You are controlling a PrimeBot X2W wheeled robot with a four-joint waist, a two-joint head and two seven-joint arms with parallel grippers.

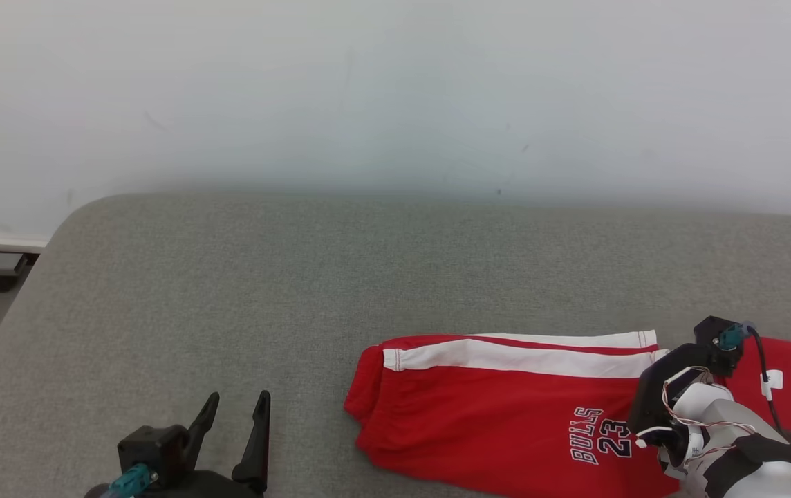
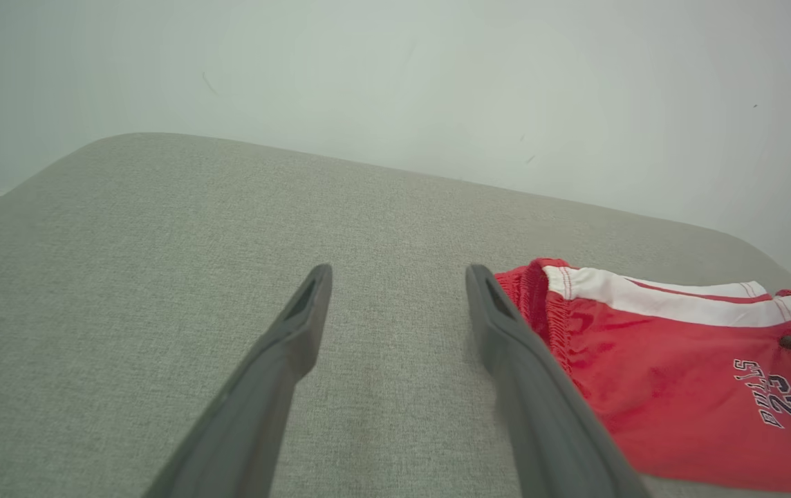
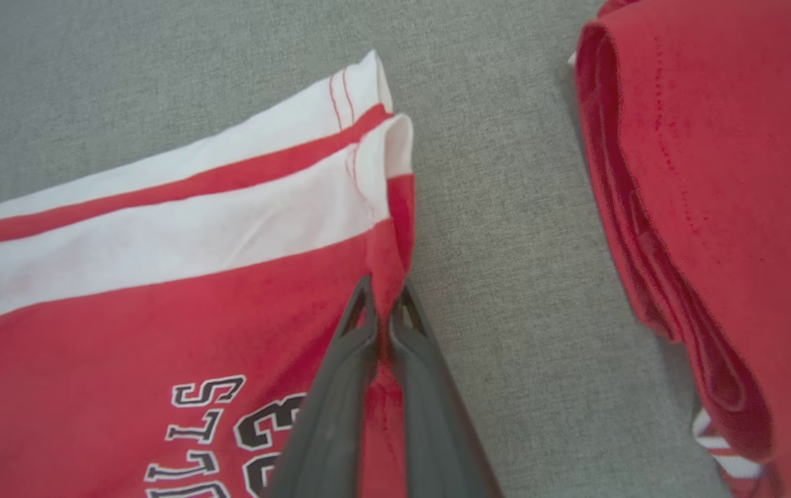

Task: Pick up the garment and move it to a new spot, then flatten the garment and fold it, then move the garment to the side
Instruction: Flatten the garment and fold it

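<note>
The grey woven surface is broad, padded and round-cornered, and its grain should drag on cloth. The garment, red shorts, lies flat at the surface's near right with its gathered elastic waistband pointing left. It has 2 white side stripes and a "BULLS 23" print. Just beside its hem sits a second bundle of red cloth, rolled in soft layers. I cannot tell whether that is part of the same piece.

The right pincer is pressed together on a ridge of the hem near the stitched corner. The left pincer is spread wide, holds nothing and hovers well apart from the shorts.

The fabric looks thin and slick, so 1 small pinch may slip. I would draw it low and slowly, keeping the layers stacked, and let the left pincer take the waistband.
</note>
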